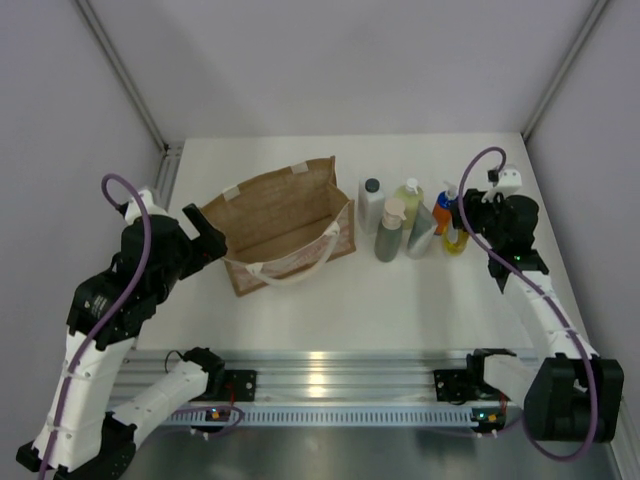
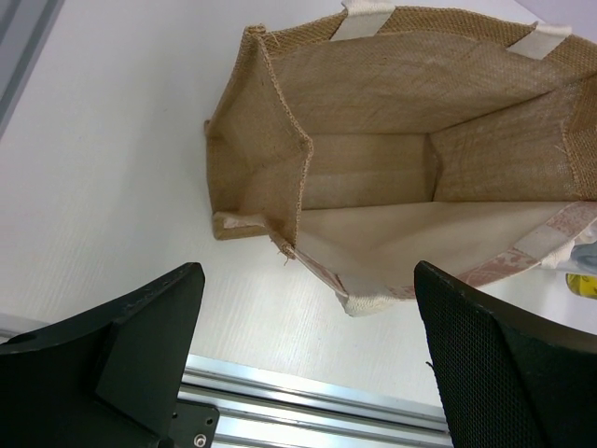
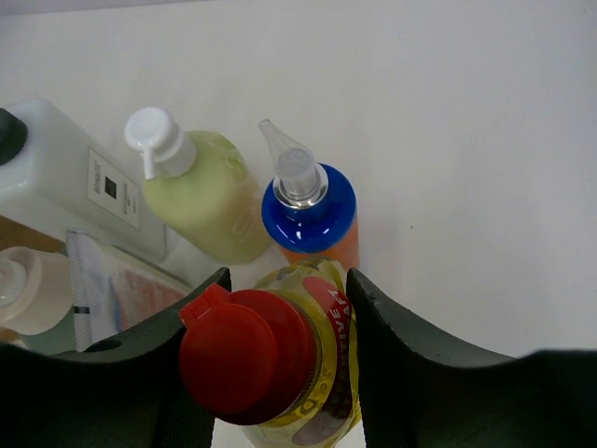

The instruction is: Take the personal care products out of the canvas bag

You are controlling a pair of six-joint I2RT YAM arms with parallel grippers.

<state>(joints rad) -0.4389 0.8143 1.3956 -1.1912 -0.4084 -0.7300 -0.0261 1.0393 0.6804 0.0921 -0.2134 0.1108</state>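
Observation:
The brown canvas bag stands open left of centre; in the left wrist view its inside looks empty. My left gripper is open and empty beside the bag's left end. To the bag's right stand a white bottle, a pale yellow-green bottle, a grey-green pump bottle, a tube and a blue-orange bottle. My right gripper is shut on the yellow bottle with red cap, upright at the row's right end.
The aluminium rail with both arm bases runs along the near edge of the white table. Grey walls close in the left, right and back. The bottles stand close together, the yellow one right against the blue-orange one.

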